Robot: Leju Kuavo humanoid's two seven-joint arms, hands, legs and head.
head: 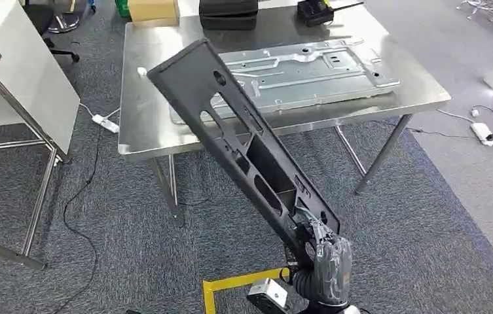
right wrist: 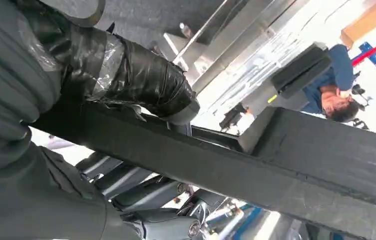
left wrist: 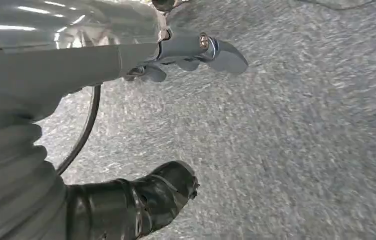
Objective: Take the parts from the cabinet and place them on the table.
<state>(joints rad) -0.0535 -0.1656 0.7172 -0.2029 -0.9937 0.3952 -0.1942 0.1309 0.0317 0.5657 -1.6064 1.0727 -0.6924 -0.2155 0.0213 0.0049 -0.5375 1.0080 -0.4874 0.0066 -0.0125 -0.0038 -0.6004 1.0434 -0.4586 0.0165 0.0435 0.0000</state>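
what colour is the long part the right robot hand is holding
Black, or very dark grey. The long part shows best in the head view, gripped by the right robot hand.

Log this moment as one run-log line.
right hand: grips long black panel at its near end | panel: raised, tilted toward steel table | metal plate: lying on table | left hand: holds nothing, above carpet

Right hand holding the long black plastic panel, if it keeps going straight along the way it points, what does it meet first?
Likely the steel table's near edge: the right hand points the long black plastic panel up over it, toward the flat silver metal plate. Depth is unclear.
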